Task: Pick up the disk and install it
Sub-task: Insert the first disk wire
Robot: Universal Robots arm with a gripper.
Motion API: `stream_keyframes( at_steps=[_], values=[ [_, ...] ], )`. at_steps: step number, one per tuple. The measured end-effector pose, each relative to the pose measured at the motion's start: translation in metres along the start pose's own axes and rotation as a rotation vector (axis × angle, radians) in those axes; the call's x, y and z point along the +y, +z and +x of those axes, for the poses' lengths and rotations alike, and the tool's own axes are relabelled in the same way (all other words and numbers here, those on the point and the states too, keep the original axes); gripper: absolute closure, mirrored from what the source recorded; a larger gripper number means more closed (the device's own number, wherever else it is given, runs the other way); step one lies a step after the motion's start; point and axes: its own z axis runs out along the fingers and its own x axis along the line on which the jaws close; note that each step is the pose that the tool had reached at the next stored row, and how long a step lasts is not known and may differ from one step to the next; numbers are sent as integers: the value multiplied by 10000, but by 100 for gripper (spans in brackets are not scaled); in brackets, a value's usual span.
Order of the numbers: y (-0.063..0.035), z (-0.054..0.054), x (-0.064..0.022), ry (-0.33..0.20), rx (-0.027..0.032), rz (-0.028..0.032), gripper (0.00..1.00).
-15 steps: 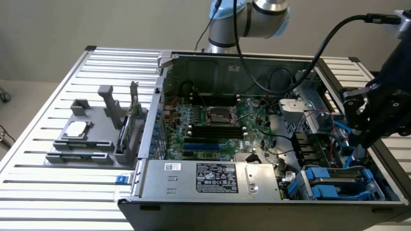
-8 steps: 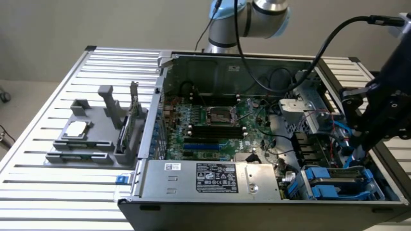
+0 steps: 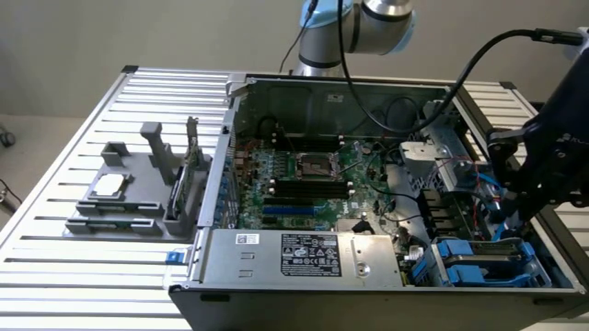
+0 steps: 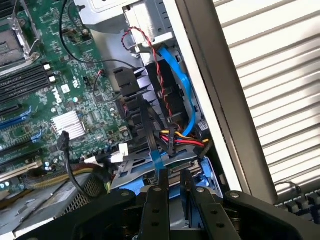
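Note:
The disk, silver metal in a blue plastic carrier, lies flat in the drive bay at the near corner of the open computer case, on the exterior view's right. My gripper reaches down toward that bay from above. In the wrist view the two dark fingers stand a narrow gap apart at the disk's near edge, with grey metal and blue carrier between them. They are not closed on the disk. Most of its label is hidden under cables.
A blue data cable and a red-yellow-black wire bundle hang just above the bay. The case wall runs close alongside. A grey power supply box, the motherboard and a grey fixture holding a small chip lie toward the exterior view's left.

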Motion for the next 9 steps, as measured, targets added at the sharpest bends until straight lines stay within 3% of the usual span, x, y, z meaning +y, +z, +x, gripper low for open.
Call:
stream_keyframes(
  at_steps=[5,9],
  values=[
    [48,-2,3,782,-3,51,75],
    [59,-56,31,1037,-43,148,75]
  ],
)
